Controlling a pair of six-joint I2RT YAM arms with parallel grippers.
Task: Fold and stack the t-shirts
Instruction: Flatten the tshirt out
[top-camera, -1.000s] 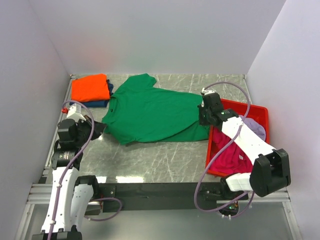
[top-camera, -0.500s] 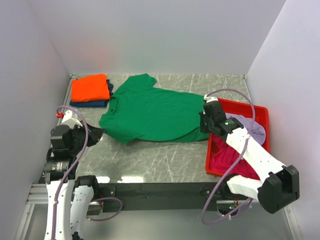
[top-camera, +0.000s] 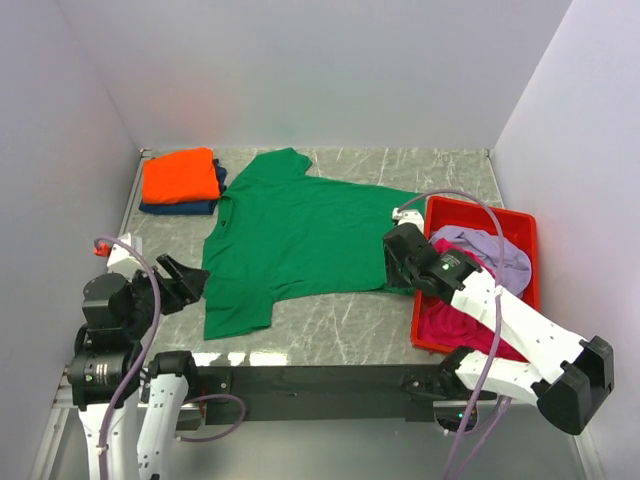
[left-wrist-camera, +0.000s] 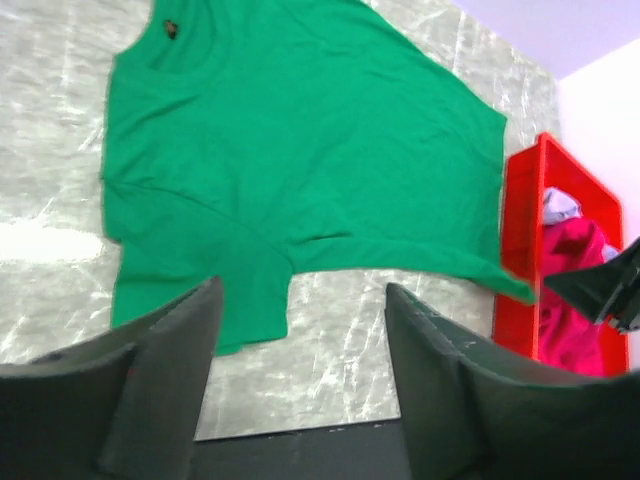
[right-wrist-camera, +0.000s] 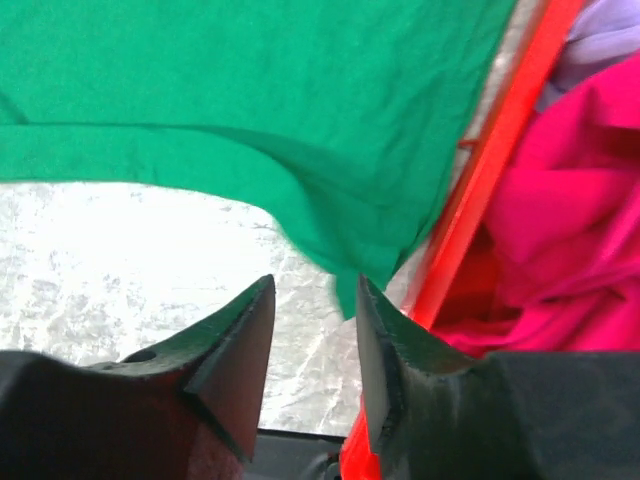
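**Green t-shirt spread flat, both grippers open at its ends**

The green t-shirt (top-camera: 300, 235) lies flat on the marble table (top-camera: 330, 320). Its long axis runs left to right. The collar points left and the hem points right, ending just beside the red bin (top-camera: 495, 210). One sleeve reaches toward the far wall. The other lies toward the near left edge.

Your left arm is folded up by the near left corner of the table, its wrist raised. The left gripper (top-camera: 185, 280) points right, toward the near sleeve, just clear of the cloth. Its fingers (left-wrist-camera: 180, 350) are spread wide and have hold of nothing; in the left wrist view the sleeve and bare table show between them.

Your right arm reaches from the near right, slanting across the near right corner of the bin. The right gripper (top-camera: 400, 262) sits at the near right corner of the hem, against the bin's left wall. Its fingers (right-wrist-camera: 235, 340) are partly apart. In the right wrist view the hem corner dangles at the gap, but the fingers are not pinching it.

At the far left corner, the orange t-shirt (top-camera: 180, 175) lies folded on top of the navy t-shirt (top-camera: 195, 208). Inside the bin, the magenta t-shirt (top-camera: 455, 315) lies crumpled at the near end and the lilac t-shirt (top-camera: 495, 255) at the far end.
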